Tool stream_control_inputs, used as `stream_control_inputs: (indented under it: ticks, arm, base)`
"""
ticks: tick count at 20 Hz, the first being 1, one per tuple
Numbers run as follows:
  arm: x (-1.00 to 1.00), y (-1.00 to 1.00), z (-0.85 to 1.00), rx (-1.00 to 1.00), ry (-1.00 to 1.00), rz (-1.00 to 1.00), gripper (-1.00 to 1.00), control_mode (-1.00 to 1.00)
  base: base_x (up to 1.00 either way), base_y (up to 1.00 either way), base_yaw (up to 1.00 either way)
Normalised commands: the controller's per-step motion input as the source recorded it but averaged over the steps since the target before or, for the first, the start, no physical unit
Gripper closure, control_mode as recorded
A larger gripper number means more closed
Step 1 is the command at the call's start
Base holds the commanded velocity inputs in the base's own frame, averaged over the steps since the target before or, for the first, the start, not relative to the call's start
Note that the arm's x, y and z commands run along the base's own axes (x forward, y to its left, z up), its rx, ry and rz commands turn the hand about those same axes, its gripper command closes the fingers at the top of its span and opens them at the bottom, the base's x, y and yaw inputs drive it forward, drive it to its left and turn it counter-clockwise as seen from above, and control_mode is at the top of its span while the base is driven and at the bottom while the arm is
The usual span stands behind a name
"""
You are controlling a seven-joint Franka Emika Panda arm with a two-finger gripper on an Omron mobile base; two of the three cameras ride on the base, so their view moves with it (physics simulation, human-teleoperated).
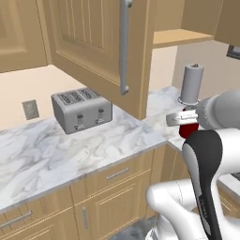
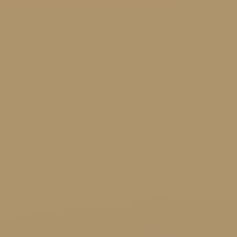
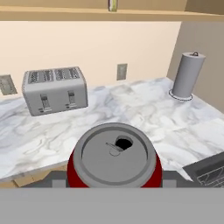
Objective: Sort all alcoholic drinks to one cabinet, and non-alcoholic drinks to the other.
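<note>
Just above the table's (image 3: 144, 109) near edge, the red can (image 3: 113, 157) sits upright in my gripper (image 1: 183, 123), clamped so it travels level. The toaster (image 3: 54, 89) stands far left, the open cabinet door (image 1: 101, 42) overhead, ready for stowing.

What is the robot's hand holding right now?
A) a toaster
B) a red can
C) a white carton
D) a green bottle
B: the hand view shows the red can with its silver top right between the fingers, above the counter, while the toaster stands far back by the wall.
</note>
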Motion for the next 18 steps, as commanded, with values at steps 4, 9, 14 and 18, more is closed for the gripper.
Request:
stream_control_inputs:
  ticks: [4,9,14,18]
  arm:
    - [0.00,0.00,0.00,0.00,0.00,0.00,1.00,1.00]
    - [0.00,0.00,0.00,0.00,0.00,0.00,1.00,1.00]
    - [0.00,0.00,0.00,0.00,0.00,0.00,1.00,1.00]
    - [0.00,0.00,0.00,0.00,0.00,0.00,1.00,1.00]
  base:
    - [0.00,-0.33,0.14]
    - [0.00,-0.34,0.13]
    - [0.01,-0.34,0.12]
    - [0.03,-0.38,0.12]
